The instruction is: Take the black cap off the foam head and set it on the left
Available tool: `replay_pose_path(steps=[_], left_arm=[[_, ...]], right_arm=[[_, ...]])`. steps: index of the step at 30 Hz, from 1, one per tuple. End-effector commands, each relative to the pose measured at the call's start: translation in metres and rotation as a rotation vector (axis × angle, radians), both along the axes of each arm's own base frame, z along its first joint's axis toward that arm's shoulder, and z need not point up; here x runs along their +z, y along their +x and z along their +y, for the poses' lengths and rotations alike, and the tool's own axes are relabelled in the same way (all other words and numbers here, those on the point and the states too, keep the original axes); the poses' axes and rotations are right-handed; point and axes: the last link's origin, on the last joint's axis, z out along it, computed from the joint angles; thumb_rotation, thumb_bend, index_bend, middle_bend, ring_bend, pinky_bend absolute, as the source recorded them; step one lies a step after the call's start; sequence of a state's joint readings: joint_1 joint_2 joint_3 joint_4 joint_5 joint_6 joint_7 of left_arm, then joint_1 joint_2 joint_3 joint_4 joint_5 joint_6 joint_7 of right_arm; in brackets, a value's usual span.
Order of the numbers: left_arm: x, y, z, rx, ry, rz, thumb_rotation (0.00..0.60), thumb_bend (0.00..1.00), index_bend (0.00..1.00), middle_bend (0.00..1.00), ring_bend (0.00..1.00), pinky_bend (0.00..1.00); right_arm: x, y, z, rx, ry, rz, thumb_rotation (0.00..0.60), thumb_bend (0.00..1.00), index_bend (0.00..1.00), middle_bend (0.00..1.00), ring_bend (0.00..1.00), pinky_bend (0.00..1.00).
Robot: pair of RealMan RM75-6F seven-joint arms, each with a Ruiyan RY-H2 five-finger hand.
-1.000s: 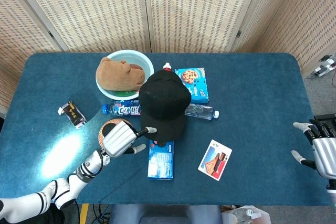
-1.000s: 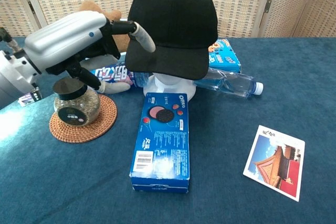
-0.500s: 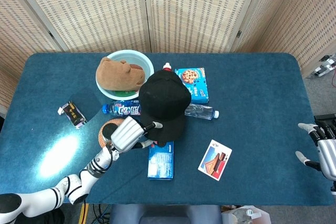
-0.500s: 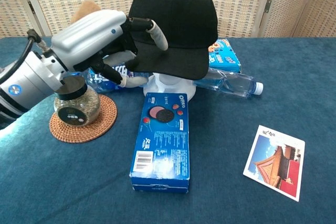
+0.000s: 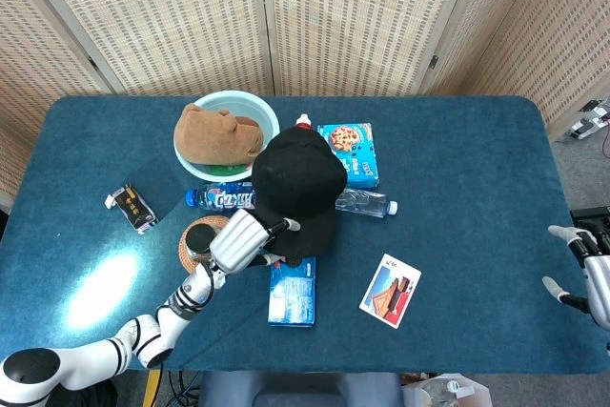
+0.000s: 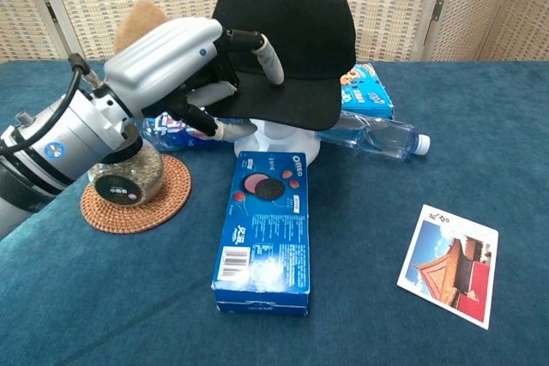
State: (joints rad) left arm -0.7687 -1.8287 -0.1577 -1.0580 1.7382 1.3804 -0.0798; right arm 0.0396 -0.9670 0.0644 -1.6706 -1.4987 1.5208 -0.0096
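Centre of the head view: black cap (image 5: 297, 183) sits on foam head (image 6: 279, 141). Left robot hand (image 6: 176, 62) at its left brim, fingers (image 6: 266, 53) curled over the edge, grip unconfirmed. Right robot hand (image 5: 593, 274) far right, spread.

We see only the base of the foam head (image 6: 276, 141) under the black cap (image 6: 287, 36); our left hand (image 6: 184, 62) covers the brim's near edge, so whether it grips is unclear. Our right hand (image 5: 593, 274) is cut by the head view's edge, and the jar (image 6: 124, 176) is half hidden
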Motion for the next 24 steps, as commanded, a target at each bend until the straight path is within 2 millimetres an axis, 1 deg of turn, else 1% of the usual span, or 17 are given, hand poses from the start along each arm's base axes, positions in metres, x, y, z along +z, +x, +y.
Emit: replay_pose_path(steps=[1, 6, 14, 18, 20, 24], left_arm=[[-0.0014, 0.0016, 0.0012, 0.004, -0.001, -0.010, 0.600, 0.17, 0.42, 1.00, 1.00, 1.00], [-0.0018, 0.0033, 0.0032, 0.004, 0.005, -0.030, 0.600, 0.19, 0.43, 1.00, 1.00, 1.00], [0.0015, 0.0043, 0.0071, 0.008, 0.016, -0.077, 0.600, 0.27, 0.46, 1.00, 1.00, 1.00], [0.0023, 0.0049, 0.0085, 0.014, 0.011, -0.103, 0.600, 0.32, 0.50, 1.00, 1.00, 1.00], [0.0031, 0.0055, 0.0088, 0.012, 0.006, -0.120, 0.600, 0.32, 0.55, 1.00, 1.00, 1.00], [0.0036, 0.0056, 0.0097, 0.012, 0.002, -0.135, 0.600, 0.32, 0.60, 1.00, 1.00, 1.00]], right_arm=[[0.0002, -0.0004, 0.0002, -0.001, 0.000, 0.000, 0.600, 0.18, 0.28, 0.31, 0.16, 0.22], [0.0014, -0.0015, 0.0012, -0.004, -0.005, 0.000, 0.600, 0.18, 0.28, 0.31, 0.16, 0.22], [0.0009, -0.0018, 0.0004, -0.006, -0.003, -0.001, 0.600, 0.18, 0.28, 0.31, 0.16, 0.22], [0.0003, -0.0016, -0.0003, -0.007, 0.000, 0.001, 0.600, 0.18, 0.28, 0.31, 0.16, 0.22], [-0.0001, -0.0015, -0.0005, -0.009, 0.002, 0.002, 0.600, 0.18, 0.28, 0.31, 0.16, 0.22], [0.0000, -0.0017, -0.0006, -0.011, 0.001, 0.002, 0.600, 0.18, 0.28, 0.31, 0.16, 0.22]])
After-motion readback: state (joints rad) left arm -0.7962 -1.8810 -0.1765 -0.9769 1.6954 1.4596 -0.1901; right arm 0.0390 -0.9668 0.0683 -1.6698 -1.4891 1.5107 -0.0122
